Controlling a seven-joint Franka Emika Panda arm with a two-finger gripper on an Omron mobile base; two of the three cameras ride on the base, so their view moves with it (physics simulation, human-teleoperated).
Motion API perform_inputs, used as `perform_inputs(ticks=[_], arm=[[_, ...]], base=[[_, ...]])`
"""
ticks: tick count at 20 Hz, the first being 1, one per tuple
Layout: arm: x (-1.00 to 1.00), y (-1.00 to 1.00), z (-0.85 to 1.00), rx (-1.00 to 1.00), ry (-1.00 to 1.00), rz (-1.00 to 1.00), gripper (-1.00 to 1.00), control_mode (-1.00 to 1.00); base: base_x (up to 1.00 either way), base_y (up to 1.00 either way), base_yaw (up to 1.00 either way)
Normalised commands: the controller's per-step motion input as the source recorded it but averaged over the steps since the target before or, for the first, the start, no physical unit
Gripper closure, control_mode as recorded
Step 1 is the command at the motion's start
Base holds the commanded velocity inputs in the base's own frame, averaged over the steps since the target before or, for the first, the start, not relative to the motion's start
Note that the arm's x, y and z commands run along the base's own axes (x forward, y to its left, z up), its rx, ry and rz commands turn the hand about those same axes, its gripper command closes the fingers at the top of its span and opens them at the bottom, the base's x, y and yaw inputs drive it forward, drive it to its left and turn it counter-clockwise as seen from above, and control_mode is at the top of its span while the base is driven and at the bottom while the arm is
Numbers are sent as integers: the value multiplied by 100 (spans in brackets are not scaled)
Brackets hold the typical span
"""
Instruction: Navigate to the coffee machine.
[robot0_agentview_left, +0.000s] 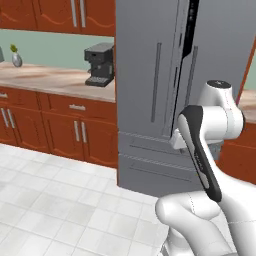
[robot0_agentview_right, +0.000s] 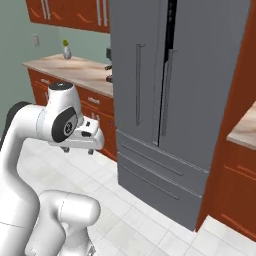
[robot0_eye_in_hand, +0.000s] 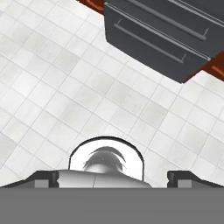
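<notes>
You are facing a tall grey double-door refrigerator (robot0_agentview_left: 165, 95) with two drawer fronts at its base; it takes up the middle of both base views, and in the hand view you see its lower drawers from above. Under it and toward you spreads a floor of pale square tiles (robot0_agentview_left: 55, 200). To the left of the refrigerator runs a light speckled stone counter (robot0_agentview_left: 45, 80) on reddish-brown wooden cabinets (robot0_agentview_left: 60, 130) with silver bar handles, and more of the same cabinets hang above it. The upright dark grey boxy coffee machine (robot0_agentview_left: 101, 65) stands on that counter, just beside the refrigerator's left side, with its drip tray sticking out at the base; in the right base view you catch only a sliver of it past the refrigerator's edge. Farther left on the counter is a small grey vase (robot0_agentview_left: 16, 59) holding a green sprig. Your gripper (robot0_eye_in_hand: 113, 178) points down at the tiles, its tips wide apart with nothing between them.
</notes>
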Motion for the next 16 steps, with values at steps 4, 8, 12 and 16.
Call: perform_inputs(ticks=[4,8,12,16], arm=[[0,0,0,0,0,0,-100,100],[0,0,0,0,0,0,-100,100],[0,0,0,0,0,0,-100,100],[0,0,0,0,0,0,-100,100]], base=[[100,100,-6],[100,100,-22],[97,97,-35],[88,87,-41]])
